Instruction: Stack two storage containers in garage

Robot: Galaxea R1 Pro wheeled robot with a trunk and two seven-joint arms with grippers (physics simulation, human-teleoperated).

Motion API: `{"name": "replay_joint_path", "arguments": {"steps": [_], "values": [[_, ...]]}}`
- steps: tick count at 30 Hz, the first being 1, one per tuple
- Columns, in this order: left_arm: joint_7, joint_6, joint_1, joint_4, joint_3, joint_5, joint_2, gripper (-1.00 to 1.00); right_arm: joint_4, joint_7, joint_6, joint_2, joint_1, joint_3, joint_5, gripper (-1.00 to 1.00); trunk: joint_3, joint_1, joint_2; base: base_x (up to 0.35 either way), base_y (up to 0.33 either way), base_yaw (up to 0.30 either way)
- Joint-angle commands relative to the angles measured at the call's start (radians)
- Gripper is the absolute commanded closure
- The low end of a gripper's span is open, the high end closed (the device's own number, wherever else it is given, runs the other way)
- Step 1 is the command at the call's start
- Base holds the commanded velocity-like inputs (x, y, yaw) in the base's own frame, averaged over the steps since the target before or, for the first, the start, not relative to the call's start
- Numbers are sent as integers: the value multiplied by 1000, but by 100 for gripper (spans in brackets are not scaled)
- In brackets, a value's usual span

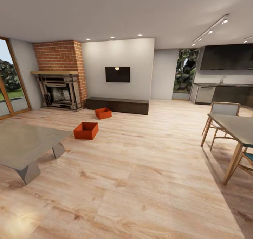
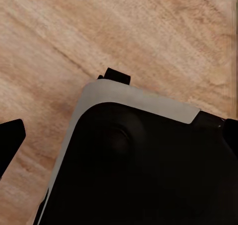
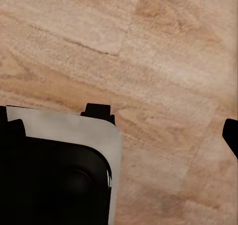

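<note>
Head cam looks across the living room, light wood plank floor point(image 1: 147, 168) w/ visible grain running everywhere. Two storage containers out there, both orange-red, low straight walls, open tops: the nearer container point(image 1: 86, 130) sits on the planks just beyond the grey coffee table point(image 1: 24, 144), and the farther container point(image 1: 103, 113) rests near the long dark low cabinet point(image 1: 117, 105), turned at a slight angle; the two are apart, not touching. One brick fireplace point(image 1: 60, 80) w/ a stone-look surround at far left, one black wall TV point(image 1: 117, 74), one dining table point(image 1: 233, 130) w/ wooden legs at right, two chairs beside it. Both wrist cams look down at planks & the robot's black, pale-edged base point(image 2: 144, 155). Left hand point(image 2: 119, 135): dark fingertips at opposite frame edges, so spread apart, nothing between. Right hand: both tips visible, spread apart, nothing between.
</note>
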Motion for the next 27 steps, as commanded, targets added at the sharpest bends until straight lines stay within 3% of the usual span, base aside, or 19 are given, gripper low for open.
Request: {"name": "replay_joint_path", "arguments": {"steps": [1, 27], "values": [[1, -1, 0, -1, 4, 0, 0, -100, 3, 5, -6, 0, -1, 7, -10, -100, -1, 1, 0, 326, 0, 0], [1, 0, 0, -1, 4, 1, 0, -100, 3, 5, -6, 0, -1, 7, -10, -100, -1, 1, 0, 326, 0, 0]]}}
